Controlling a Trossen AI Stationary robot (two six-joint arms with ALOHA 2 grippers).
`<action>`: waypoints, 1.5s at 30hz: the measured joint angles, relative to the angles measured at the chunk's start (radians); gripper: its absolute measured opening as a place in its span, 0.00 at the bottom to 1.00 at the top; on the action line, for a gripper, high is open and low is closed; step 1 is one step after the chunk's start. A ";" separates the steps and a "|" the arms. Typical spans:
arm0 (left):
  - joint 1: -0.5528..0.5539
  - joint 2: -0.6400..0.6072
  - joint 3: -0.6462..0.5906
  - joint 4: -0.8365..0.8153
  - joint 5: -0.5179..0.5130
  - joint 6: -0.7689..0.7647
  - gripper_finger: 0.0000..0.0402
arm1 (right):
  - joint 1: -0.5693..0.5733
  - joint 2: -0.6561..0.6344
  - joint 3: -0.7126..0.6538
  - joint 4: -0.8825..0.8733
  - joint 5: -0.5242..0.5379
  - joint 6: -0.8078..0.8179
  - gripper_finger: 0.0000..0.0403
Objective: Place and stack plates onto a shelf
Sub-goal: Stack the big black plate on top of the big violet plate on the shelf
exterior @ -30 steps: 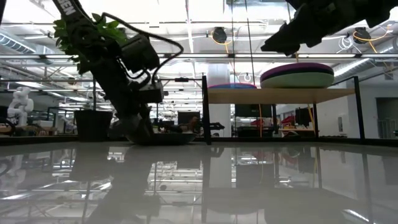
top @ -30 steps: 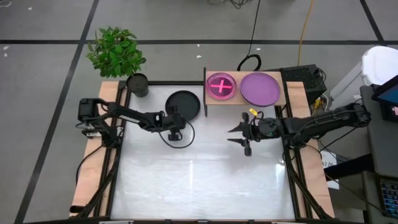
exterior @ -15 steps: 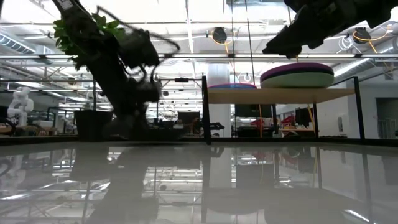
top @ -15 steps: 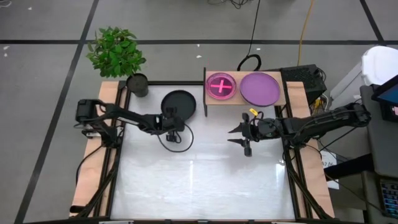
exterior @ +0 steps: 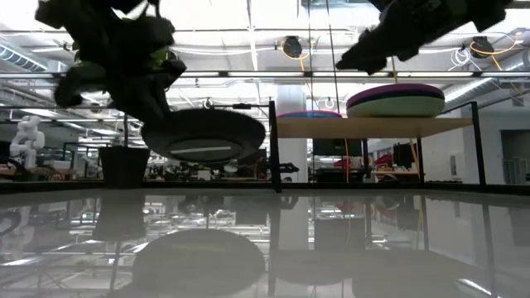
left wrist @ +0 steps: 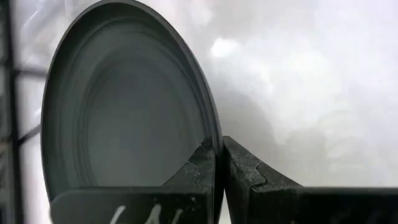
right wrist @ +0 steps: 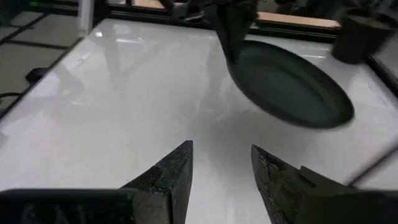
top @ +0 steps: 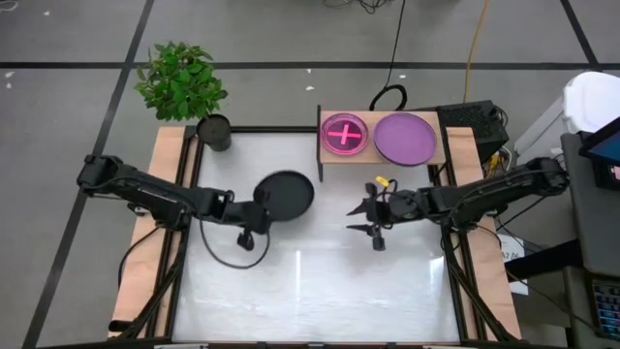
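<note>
Two claws are over the worktop (top: 310, 291). The left claw (top: 254, 215) is pinched tight on the rim of the black plate (top: 286, 194), its two fingers (left wrist: 199, 171) pressed together with the plate's edge between them, as the left wrist view shows. In the low view the black plate (exterior: 203, 135) hangs clear of the worktop's glossy surface, roughly level, with its reflection below it. Taking the shelf (top: 383, 155) as the landmark, the black plate is off the shelf's left end and a little nearer the front of the worktop, close to the shelf.

The right claw (top: 371, 217) hovers in front of the shelf, below its middle in the high view, with its fingers (right wrist: 171, 171) partly open and nothing between them. It points toward the black plate, which shows farther off in the right wrist view (right wrist: 289, 84).

On the shelf lie a pink plate (top: 344, 134) at the left end and a purple plate (top: 405, 138) at the right end, side by side. In the low view the purple plate (exterior: 396, 89) tops a stack with a sage green plate (exterior: 396, 106) beneath it.

A small dark pot (top: 214, 132) stands at the worktop's back left corner, well left of the shelf, with a green plant (top: 180, 79) just behind it.
</note>
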 joint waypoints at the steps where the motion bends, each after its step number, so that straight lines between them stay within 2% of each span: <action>1: -0.015 -0.002 0.003 -0.001 0.020 0.001 0.03 | 0.007 0.029 0.024 -0.003 -0.007 -0.004 0.36; 10: -0.129 0.011 0.046 -0.004 0.064 0.009 0.03 | 0.065 0.292 0.317 -0.195 -0.012 -0.059 0.36; 15: -0.170 0.010 0.090 0.000 0.085 0.040 0.03 | 0.077 0.392 0.427 -0.265 -0.006 -0.103 0.36; 19: -0.191 0.010 0.111 0.002 0.088 0.071 0.03 | 0.078 0.418 0.468 -0.287 -0.006 -0.126 0.36; 29: -0.198 0.011 0.119 0.006 0.089 0.133 0.03 | 0.077 0.417 0.469 -0.334 -0.025 -0.185 0.35; 33: -0.197 0.011 0.119 0.045 0.090 0.154 0.06 | 0.077 0.417 0.469 -0.335 -0.031 -0.213 0.28; 40: -0.193 0.011 0.119 0.118 0.105 0.215 0.09 | 0.080 0.417 0.467 -0.377 -0.083 -0.256 0.05; 45: -0.193 0.011 0.118 0.164 0.100 0.225 0.10 | 0.100 0.416 0.467 -0.380 -0.083 -0.259 0.03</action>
